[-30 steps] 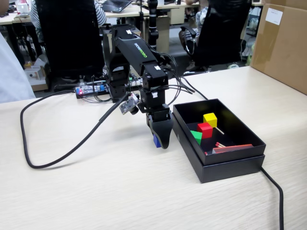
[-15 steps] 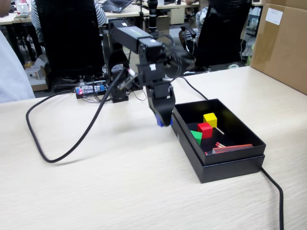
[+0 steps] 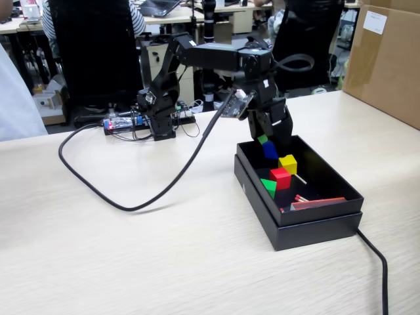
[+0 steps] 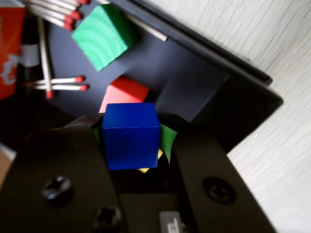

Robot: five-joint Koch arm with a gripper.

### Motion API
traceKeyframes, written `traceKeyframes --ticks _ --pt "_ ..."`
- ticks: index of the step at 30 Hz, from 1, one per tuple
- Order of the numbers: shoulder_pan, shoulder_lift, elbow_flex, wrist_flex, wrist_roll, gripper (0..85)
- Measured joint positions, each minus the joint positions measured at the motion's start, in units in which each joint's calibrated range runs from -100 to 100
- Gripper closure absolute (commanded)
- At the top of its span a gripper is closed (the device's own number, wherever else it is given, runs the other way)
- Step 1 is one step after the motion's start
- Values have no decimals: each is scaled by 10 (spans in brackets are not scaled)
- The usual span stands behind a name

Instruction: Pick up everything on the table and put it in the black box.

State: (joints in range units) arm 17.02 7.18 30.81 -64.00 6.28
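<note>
My gripper [image 3: 270, 146] hangs over the far end of the open black box [image 3: 315, 231] and is shut on a blue cube [image 3: 270, 151]. In the wrist view the blue cube [image 4: 131, 141] sits between the green-padded jaws of the gripper [image 4: 132, 124], above the box floor [image 4: 189, 73]. Inside the box lie a yellow cube [image 3: 287, 163], a red cube [image 3: 281, 177], a green cube [image 3: 269, 188], loose matches [image 3: 302, 197] and a red matchbox [image 3: 319, 203]. The wrist view shows the green cube [image 4: 103, 35], the red cube [image 4: 125, 92], the matches [image 4: 58, 83] and the matchbox [image 4: 9, 48].
A thick black cable [image 3: 131, 205] loops across the table left of the box, and another cable [image 3: 379, 262] runs off its near right corner. The arm base [image 3: 157, 121] stands at the back. A cardboard box [image 3: 387, 59] sits at the far right.
</note>
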Motion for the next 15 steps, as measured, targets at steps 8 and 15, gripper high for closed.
traceKeyframes --ticks 8,15 --pt "1 34 1 -19 6 386" --pt "1 6 0 -26 14 375"
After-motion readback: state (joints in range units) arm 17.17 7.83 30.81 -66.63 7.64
